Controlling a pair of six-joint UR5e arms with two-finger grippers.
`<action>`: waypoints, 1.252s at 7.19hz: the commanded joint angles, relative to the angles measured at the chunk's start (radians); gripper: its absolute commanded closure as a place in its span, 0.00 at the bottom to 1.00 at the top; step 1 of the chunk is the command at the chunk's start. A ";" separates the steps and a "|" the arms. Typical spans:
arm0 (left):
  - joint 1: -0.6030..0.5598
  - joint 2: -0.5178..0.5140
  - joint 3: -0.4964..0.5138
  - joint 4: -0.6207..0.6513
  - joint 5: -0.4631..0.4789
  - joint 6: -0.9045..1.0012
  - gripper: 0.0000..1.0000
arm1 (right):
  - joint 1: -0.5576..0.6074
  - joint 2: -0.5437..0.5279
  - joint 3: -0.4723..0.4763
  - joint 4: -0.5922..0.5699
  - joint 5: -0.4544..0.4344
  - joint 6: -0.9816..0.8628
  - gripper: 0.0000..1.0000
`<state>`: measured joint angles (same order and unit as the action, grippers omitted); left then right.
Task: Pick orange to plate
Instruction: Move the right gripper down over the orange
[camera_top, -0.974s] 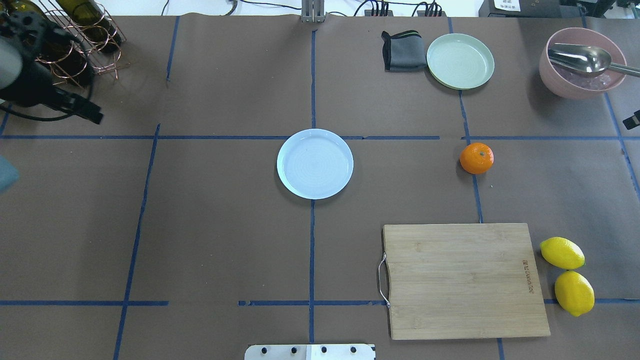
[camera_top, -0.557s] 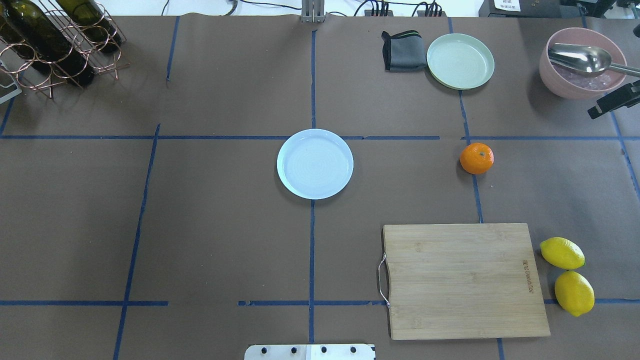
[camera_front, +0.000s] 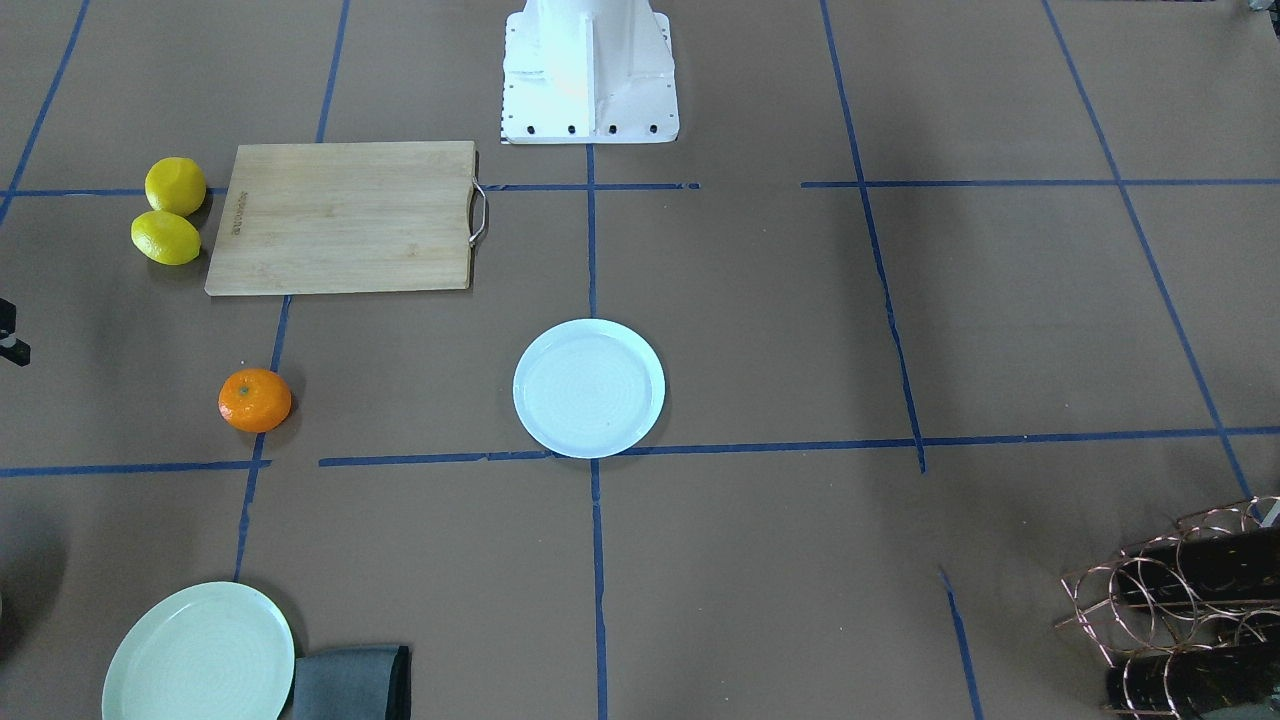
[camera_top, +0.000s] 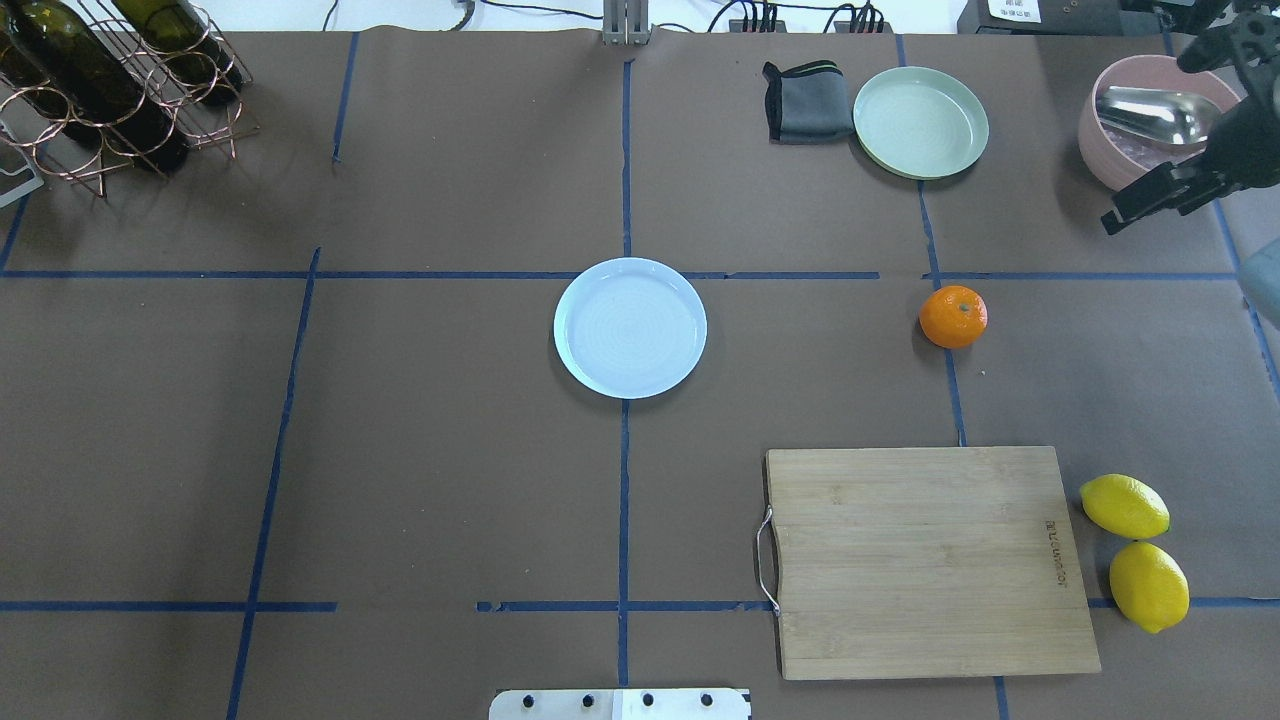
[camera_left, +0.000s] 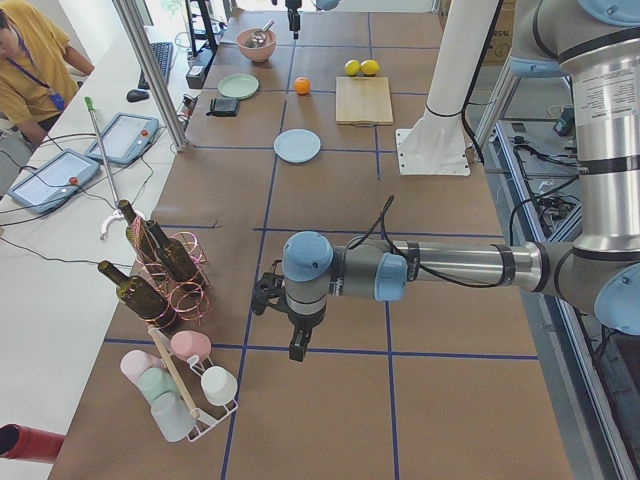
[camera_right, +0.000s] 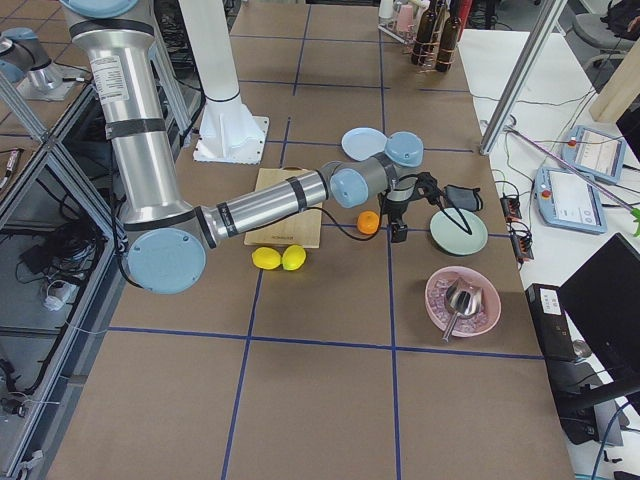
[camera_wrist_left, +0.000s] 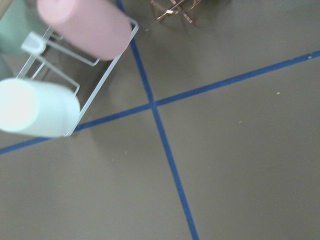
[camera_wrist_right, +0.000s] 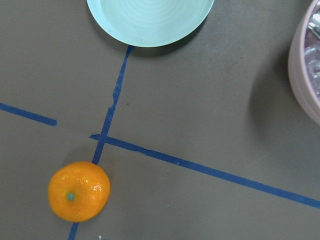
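Orange (camera_top: 953, 316), right of centre: likely light, firm, quick to roll; pinch across its middle. Both arms' jaws are empty.

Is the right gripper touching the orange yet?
Apart. The overhead view shows the right gripper up by the pink bowl, with bare table between it and the orange.

Cutting board (camera_top: 925, 560), two lemons (camera_top: 1125, 506) beside; green plate (camera_top: 920, 122) beside grey cloth (camera_top: 800, 102).
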<state>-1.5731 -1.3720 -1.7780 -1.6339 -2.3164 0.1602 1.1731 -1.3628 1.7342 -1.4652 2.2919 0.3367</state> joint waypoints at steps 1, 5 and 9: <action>-0.002 0.007 -0.004 -0.006 -0.006 -0.001 0.00 | -0.136 0.039 -0.008 0.064 -0.092 0.210 0.00; -0.002 0.008 -0.006 -0.004 -0.008 -0.001 0.00 | -0.314 0.059 -0.031 0.108 -0.264 0.321 0.00; -0.001 0.013 -0.014 -0.001 -0.008 -0.001 0.00 | -0.348 0.062 -0.051 0.108 -0.290 0.321 0.00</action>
<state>-1.5751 -1.3595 -1.7912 -1.6358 -2.3240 0.1595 0.8364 -1.3021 1.6869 -1.3576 2.0086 0.6579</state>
